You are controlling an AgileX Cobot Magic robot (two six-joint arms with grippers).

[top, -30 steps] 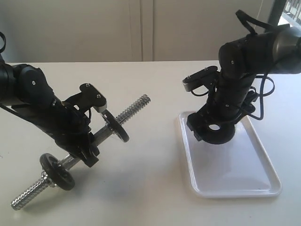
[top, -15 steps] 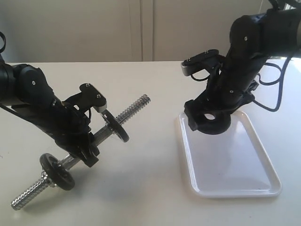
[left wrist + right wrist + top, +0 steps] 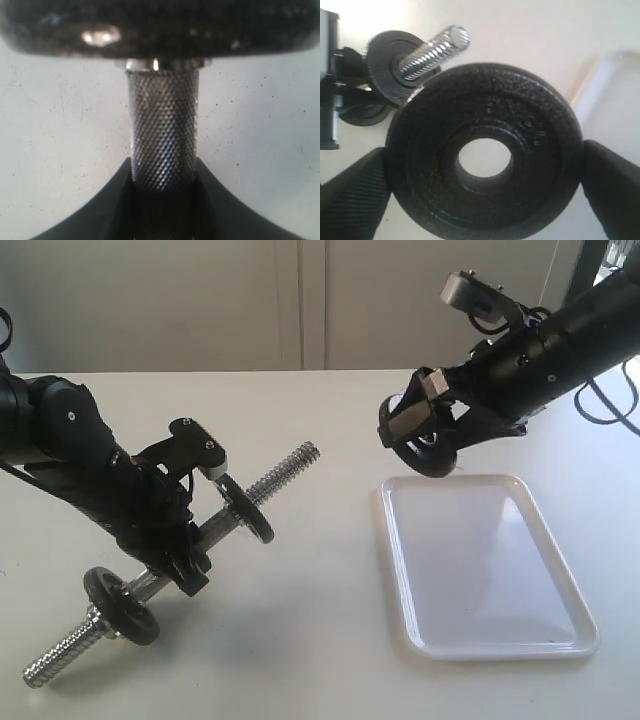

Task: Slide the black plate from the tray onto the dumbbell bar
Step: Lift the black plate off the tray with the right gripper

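My right gripper [image 3: 425, 435] is shut on the black plate [image 3: 432, 452] [image 3: 485, 150], held in the air beyond the tray's far left corner, its centre hole facing left toward the bar. The white tray [image 3: 480, 565] lies flat with nothing in it. My left gripper [image 3: 190, 545] is shut on the knurled middle of the dumbbell bar [image 3: 285, 466] [image 3: 162, 130], holding it slanted, one threaded end pointing up-right toward the plate. Two more black discs [image 3: 247, 508] [image 3: 122, 602] sit on the bar. In the right wrist view the bar's threaded tip [image 3: 434, 50] shows beyond the plate's rim.
The white table [image 3: 320, 640] spreads under both arms. A pale wall with a cabinet seam [image 3: 313, 300] stands behind it. The bar's lower threaded end [image 3: 55, 660] rests near the table's front left edge.
My right arm has lifted the black plate off the tray, swung it up and left, and tipped it on edge toward the bar. The left arm and bar have not moved.
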